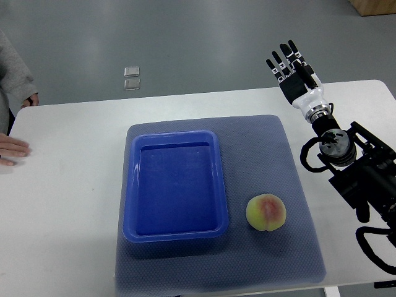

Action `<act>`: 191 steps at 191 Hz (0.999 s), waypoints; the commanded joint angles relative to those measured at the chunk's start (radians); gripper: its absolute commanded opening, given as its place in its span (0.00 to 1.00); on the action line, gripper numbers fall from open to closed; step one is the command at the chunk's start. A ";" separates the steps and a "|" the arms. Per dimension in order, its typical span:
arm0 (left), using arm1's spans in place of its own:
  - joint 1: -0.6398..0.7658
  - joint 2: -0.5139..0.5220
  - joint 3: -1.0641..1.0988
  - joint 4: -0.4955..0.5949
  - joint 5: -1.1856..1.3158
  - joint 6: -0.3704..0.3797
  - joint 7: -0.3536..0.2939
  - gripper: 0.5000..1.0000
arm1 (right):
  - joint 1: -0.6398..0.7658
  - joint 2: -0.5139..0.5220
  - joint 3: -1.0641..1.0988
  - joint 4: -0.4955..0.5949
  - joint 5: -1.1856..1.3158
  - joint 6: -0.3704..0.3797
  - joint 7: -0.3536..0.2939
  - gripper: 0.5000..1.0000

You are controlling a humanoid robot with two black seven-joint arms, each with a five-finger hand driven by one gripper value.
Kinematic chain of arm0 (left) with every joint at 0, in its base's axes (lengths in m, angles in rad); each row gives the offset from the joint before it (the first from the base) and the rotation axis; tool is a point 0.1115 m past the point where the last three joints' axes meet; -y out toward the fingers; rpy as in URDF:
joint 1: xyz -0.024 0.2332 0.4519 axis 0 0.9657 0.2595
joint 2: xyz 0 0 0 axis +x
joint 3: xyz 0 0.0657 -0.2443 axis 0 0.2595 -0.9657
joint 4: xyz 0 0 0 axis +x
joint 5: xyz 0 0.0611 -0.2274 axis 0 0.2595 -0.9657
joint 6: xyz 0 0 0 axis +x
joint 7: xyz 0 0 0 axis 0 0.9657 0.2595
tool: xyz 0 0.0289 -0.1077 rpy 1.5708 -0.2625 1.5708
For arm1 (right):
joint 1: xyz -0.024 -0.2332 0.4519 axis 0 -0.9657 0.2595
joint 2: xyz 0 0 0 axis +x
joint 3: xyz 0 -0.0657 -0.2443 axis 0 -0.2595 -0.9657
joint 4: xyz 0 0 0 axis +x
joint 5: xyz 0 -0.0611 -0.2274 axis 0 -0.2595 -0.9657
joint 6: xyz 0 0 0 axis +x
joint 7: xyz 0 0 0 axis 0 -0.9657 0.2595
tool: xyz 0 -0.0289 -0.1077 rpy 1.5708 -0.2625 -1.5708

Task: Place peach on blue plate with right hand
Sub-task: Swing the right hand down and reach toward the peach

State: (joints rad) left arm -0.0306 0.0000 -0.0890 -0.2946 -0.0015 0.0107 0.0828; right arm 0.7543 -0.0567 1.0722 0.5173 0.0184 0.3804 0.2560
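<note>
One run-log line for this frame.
right robot hand: open, raised, empty | peach: on mat, right of blue plate | plate: empty

A mat (272, 185) lies on the worktop (74, 204), centred and reaching toward the near edge. On the mat's left half sits the plate (176, 230). The peach (266, 212) rests on the mat just right of the plate's near right corner, apart from it. The right hand (292, 69) is over the worktop's far right edge, well beyond the peach. A person's hand (12, 148) rests on the worktop at far left.
</note>
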 commanded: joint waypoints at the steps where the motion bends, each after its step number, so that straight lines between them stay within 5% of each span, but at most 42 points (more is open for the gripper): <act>1: 0.000 0.000 0.000 -0.001 0.000 0.000 0.000 1.00 | 0.000 0.000 0.000 0.001 0.000 -0.002 0.000 0.86; 71: 0.000 0.000 0.002 -0.001 0.000 0.000 -0.001 1.00 | 0.007 -0.011 -0.005 0.009 -0.028 0.005 -0.003 0.86; 113: 0.000 0.000 0.002 -0.003 0.000 0.000 0.000 1.00 | 0.059 -0.069 -0.110 0.073 -0.252 0.011 -0.011 0.86; 152: 0.000 0.000 0.002 -0.026 0.002 0.000 -0.001 1.00 | 0.197 -0.311 -0.446 0.313 -0.767 0.029 -0.070 0.86; 191: -0.003 0.000 0.002 -0.043 0.000 0.000 -0.001 1.00 | 0.482 -0.554 -0.928 0.553 -0.950 0.213 -0.162 0.86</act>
State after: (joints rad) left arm -0.0325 0.0000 -0.0874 -0.3350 -0.0012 0.0108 0.0825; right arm 1.0824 -0.4958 0.3666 0.9607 -0.8923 0.5035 0.1406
